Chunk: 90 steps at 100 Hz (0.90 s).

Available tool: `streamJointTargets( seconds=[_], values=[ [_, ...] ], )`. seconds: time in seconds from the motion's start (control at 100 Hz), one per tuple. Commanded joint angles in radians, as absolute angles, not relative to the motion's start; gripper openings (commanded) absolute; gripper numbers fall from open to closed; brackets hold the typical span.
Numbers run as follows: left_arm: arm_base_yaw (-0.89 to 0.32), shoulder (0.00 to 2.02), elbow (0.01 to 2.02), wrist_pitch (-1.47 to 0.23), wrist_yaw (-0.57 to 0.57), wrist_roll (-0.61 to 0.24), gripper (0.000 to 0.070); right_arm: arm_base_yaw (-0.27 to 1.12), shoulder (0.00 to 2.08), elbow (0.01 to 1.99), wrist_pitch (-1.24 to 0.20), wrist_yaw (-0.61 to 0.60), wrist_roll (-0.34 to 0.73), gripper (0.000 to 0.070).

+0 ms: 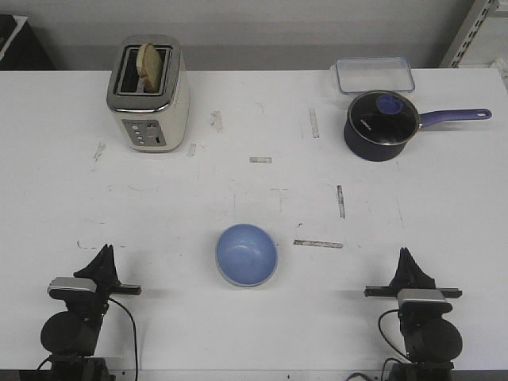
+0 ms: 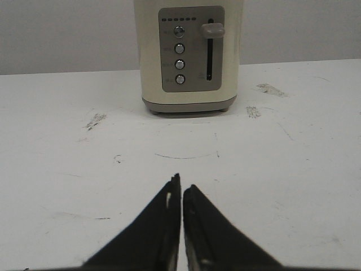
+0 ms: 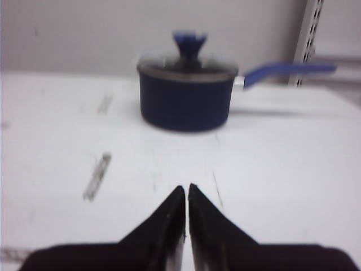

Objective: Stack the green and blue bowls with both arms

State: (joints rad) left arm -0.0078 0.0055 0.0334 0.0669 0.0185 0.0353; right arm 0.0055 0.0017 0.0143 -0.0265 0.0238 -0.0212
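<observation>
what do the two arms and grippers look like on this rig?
Both arms are black. Each gripper, left and right, has two pointed, wedge-shaped black fingers tapering to a tip. A silver-grey block sits behind each gripper, above a rounded black joint. Thin black cables loop beside the bases. No markings are legible.

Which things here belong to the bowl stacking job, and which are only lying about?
For the job: blue bowl with a pale rim under it, left gripper, right gripper.
Lying about: toaster with bread, saucepan, clear container.
</observation>
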Motion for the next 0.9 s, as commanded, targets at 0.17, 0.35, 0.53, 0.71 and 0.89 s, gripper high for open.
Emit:
streamJointTargets(
  seconds=[0.17,0.35,0.53,0.71,0.89],
  values=[
    [-0.007,0.004,0.012,0.081,0.019,0.037,0.0002,0.005,0.001,0.013,0.011,0.027,0.003,0.0000],
    [-0.007,0.004,0.012,0.081,0.019,0.037,0.0002,0.005,0.001,0.013,0.011,0.027,0.003,0.0000],
    [-0.007,0.004,0.012,0.081,0.019,0.037,0.0002,0.005,0.001,0.013,0.011,0.027,0.003,0.0000],
    [-0.007,0.004,0.012,0.081,0.019,0.037,0.0002,0.005,0.001,0.013,0.011,0.027,0.003,0.0000],
    [-0.007,0.004,0.012,0.081,0.019,0.037,0.0002,0.005,0.001,0.013,0.011,0.027,0.003,0.0000]
  ],
)
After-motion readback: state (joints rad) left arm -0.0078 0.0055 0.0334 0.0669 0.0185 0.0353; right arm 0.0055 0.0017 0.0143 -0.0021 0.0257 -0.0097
